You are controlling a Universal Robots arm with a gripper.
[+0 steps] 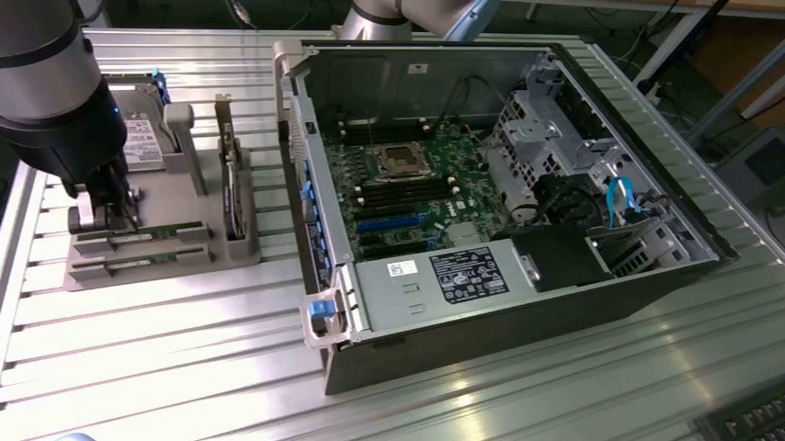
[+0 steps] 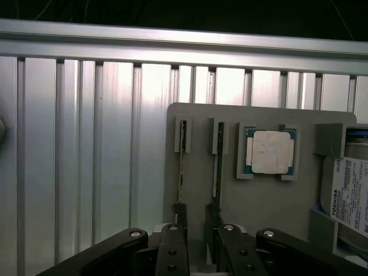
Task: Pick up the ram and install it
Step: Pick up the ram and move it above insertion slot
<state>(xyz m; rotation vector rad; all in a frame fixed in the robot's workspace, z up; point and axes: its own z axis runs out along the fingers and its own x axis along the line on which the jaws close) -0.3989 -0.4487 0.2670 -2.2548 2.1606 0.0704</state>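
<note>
In the exterior view the dark arm [image 1: 50, 83] covers the far corner of the grey holder [image 1: 160, 278] and part of the hard drive [image 1: 142, 138]; in the wrist view that drive [image 2: 349, 195] is cut off at the picture's edge, with only part of its white label showing. Both memory sticks stand on edge in their slots, so from the wrist they read as thin dark lines and their chips cannot be made out.

The ram [image 1: 157, 235] [image 2: 218, 164] sits in the holder's slot beside the silver processor [image 2: 270, 152]; the second stick [image 1: 147, 263] [image 2: 181, 167] lies parallel in the next slot, close by but apart from it. The holder [image 2: 201, 115] rests on the ribbed metal desk [image 1: 184, 349] [image 2: 86, 144], to the exterior view's left of the open computer case [image 1: 405, 73].

The tool [image 1: 113, 216] [image 2: 195, 230] hangs low over the end of the holder at the exterior view's left, nearest the ram's end; whether it touches the stick cannot be told, since the dark fingers [image 2: 180, 215] merge with the sticks' ends. The fingers stand apart with a clear gap between them; nothing is held. In the wrist view one finger lines up with each stick.
</note>
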